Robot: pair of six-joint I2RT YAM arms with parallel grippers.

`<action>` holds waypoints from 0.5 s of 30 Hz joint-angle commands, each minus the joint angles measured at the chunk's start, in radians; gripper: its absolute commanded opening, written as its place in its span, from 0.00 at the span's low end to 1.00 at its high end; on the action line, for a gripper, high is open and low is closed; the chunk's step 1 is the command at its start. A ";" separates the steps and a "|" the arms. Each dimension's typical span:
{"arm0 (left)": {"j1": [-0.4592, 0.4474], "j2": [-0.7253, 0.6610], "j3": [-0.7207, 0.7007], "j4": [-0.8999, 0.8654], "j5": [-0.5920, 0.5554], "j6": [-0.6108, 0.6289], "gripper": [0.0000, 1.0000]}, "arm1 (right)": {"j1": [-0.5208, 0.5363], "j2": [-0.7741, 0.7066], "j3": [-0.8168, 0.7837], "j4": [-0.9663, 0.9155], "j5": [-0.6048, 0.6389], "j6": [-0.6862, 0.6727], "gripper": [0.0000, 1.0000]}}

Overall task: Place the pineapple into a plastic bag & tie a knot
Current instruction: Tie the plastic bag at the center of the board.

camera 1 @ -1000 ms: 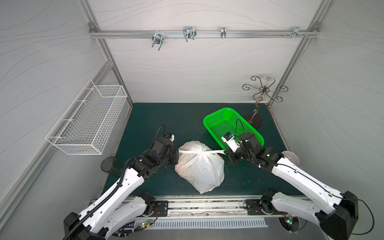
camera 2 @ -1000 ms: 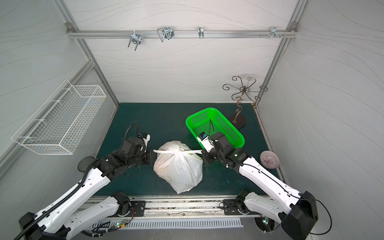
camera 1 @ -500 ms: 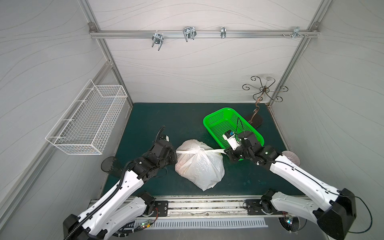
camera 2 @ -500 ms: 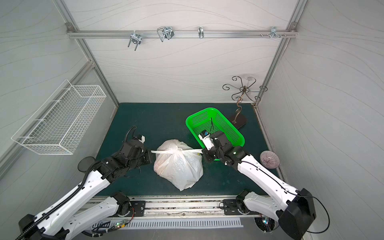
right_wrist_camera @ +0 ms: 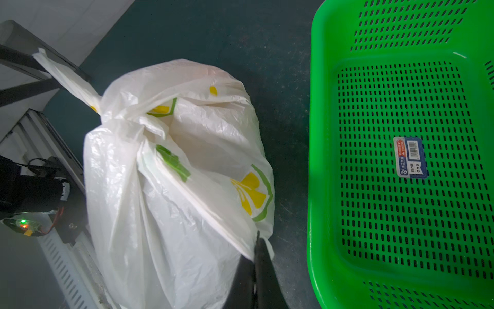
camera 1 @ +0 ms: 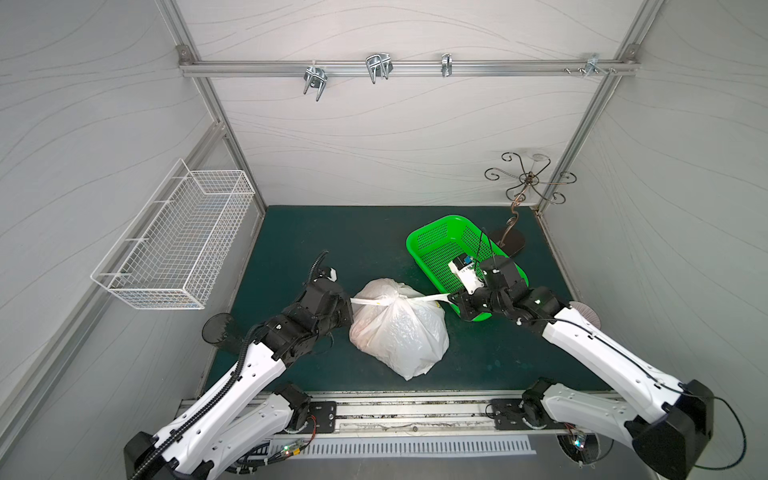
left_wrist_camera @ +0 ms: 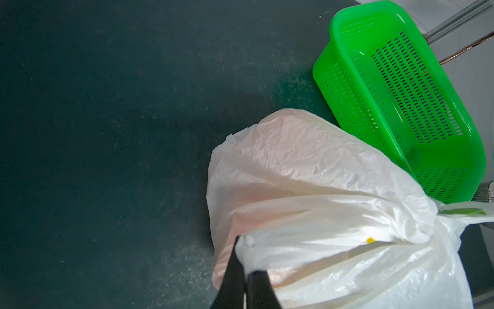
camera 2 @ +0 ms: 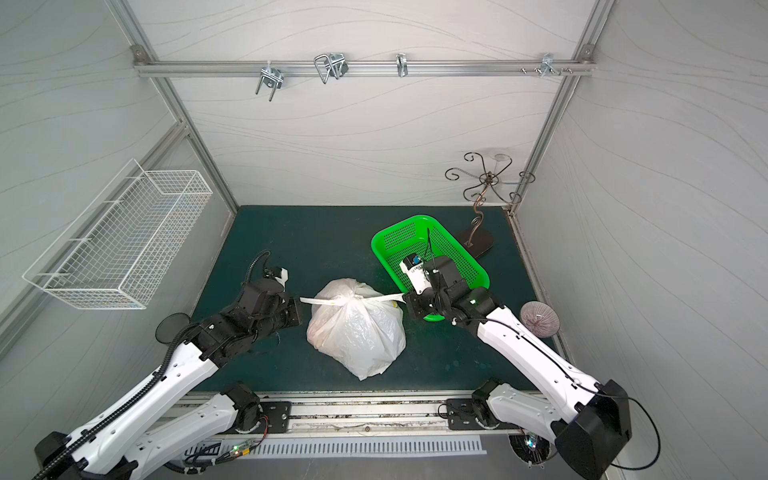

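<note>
The white plastic bag [camera 1: 399, 328] [camera 2: 357, 328] stands bulging at the middle of the green mat. Its handles are bunched into a knot [camera 1: 392, 297] [right_wrist_camera: 120, 117] on top. My left gripper [camera 1: 351, 301] [left_wrist_camera: 244, 256] is shut on the flat tail that runs left from the knot. My right gripper [camera 1: 451, 297] [right_wrist_camera: 256, 246] is shut on the tail that runs right. Both tails are stretched straight. The pineapple is hidden; only a faint pinkish bulk shows through the bag [left_wrist_camera: 267, 160].
A green perforated tray [camera 1: 432, 245] [right_wrist_camera: 320, 160] lies just behind my right gripper, its near corner close to the bag. A metal hook stand [camera 1: 515, 224] rises at the back right. On the left wall hangs a white wire basket [camera 1: 178, 245]. A dark cup [camera 1: 216, 328] sits left, a ribbed dish [camera 1: 586, 309] right.
My left wrist has shifted slightly to the left. Both grippers keep hold of the tails, and the bag stays where it was.
</note>
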State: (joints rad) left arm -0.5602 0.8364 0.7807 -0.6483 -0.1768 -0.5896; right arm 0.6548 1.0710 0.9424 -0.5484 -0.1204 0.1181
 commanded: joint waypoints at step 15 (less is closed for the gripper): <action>0.046 0.086 0.219 0.113 -0.414 0.210 0.00 | -0.113 0.166 0.243 0.095 0.067 0.051 0.00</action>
State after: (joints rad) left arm -0.5602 0.9363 0.9848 -0.6117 -0.3592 -0.4122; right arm 0.6003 1.2438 1.1980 -0.4969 -0.1638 0.1432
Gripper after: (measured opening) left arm 0.042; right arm 0.047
